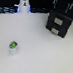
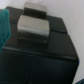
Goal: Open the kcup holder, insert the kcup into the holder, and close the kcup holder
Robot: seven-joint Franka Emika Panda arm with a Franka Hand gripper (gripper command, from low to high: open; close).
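Note:
The kcup holder is a black box standing on the white table at the exterior view's upper right, with two pale handle marks on its front. The wrist view is filled by the kcup holder, and two grey handle blocks stick out from its dark face. The kcup, a small white pod with a green top, stands upright on the table toward the exterior view's lower left, far from the box. My gripper hangs dark and blurred just above the holder; its fingers show as pale prongs.
A white upright object stands at the back of the table, with dark and blue clutter along the back edge. A teal shape shows beside the holder in the wrist view.

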